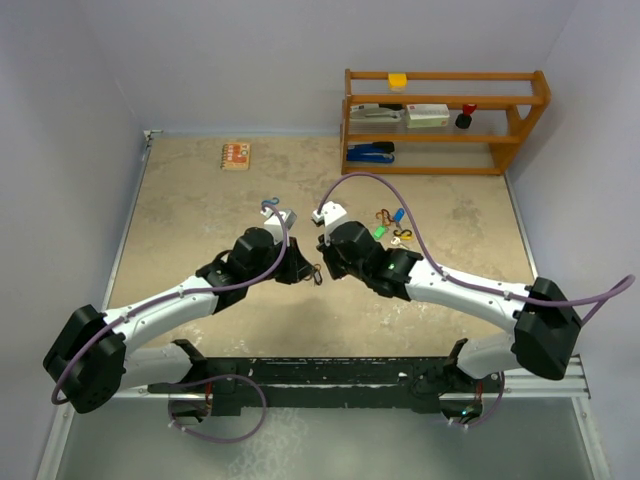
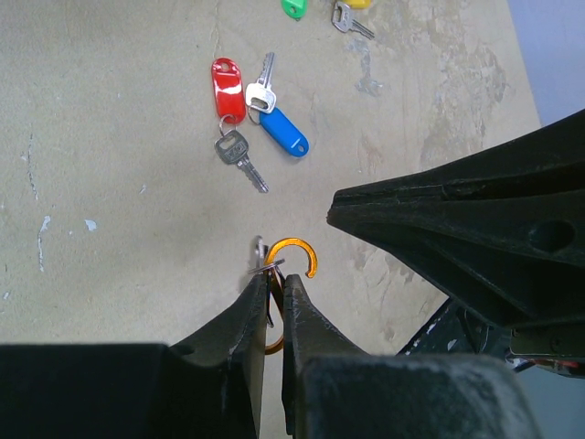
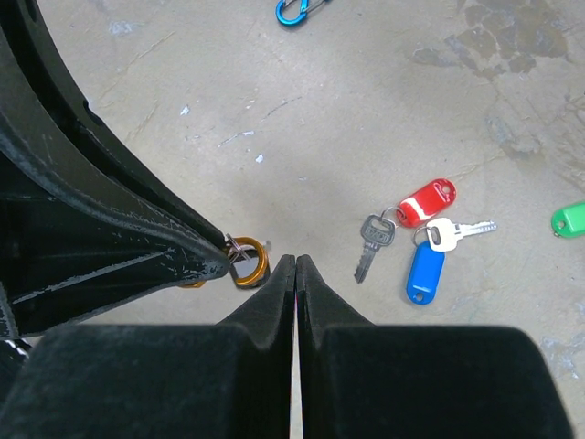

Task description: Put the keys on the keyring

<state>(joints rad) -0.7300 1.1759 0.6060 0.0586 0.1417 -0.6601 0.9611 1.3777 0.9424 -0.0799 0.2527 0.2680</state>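
Left gripper (image 2: 274, 277): pinching the orange clip (image 2: 299, 247).
Right gripper (image 3: 296, 262): pressed together, empty, just beside the clip.
Keys (image 2: 259, 95): flat on table (image 2: 110, 183), beyond both fingertips, nearer the right arm.

Left claw (image 2: 277, 278), right claw (image 3: 296, 262), both closed

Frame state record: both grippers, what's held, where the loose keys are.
left gripper: shut on orange clip; a small silver piece sits at the clip
right gripper: shut, empty, tip close to the clip
keys: bunch with red tag and blue tag, flat on table, apart from both grippers
other: blue clip lying farther off
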